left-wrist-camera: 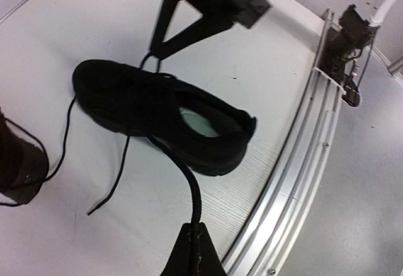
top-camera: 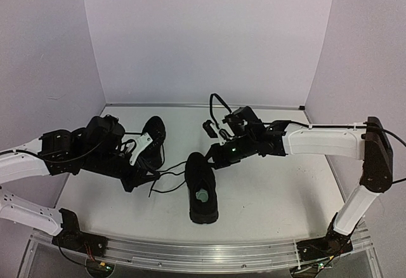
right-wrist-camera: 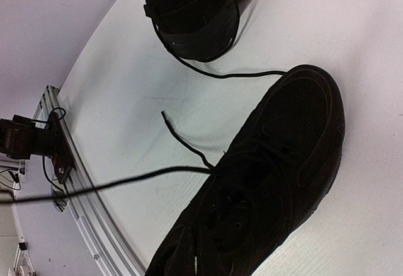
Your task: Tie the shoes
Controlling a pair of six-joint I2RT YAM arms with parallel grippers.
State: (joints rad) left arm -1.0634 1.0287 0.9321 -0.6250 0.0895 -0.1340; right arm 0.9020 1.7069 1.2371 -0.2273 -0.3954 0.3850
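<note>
Black mesh covers both sneakers on the pale surface [top-camera: 273,195]. One shoe [top-camera: 198,176] lies at the centre of the overhead view, toe toward the back and a pale patch [left-wrist-camera: 200,123] showing inside its opening. The other shoe [top-camera: 153,135] sits up and to the left of it, partly under the left arm.

In the left wrist view, the left end effector [left-wrist-camera: 194,229] at the bottom edge is closed. Its fingers [left-wrist-camera: 186,251] pinch a lace [left-wrist-camera: 189,175] that curves up to the middle of the central shoe. A loose lace [left-wrist-camera: 113,175] trails from that shoe onto the surface, toward the lower left.

At the top of that view, the right end effector [left-wrist-camera: 155,52] narrows to a point just above the toe end, fingertips together. A short strand [left-wrist-camera: 150,62] rises from the shoe to meet them, apparently gripped.
</note>
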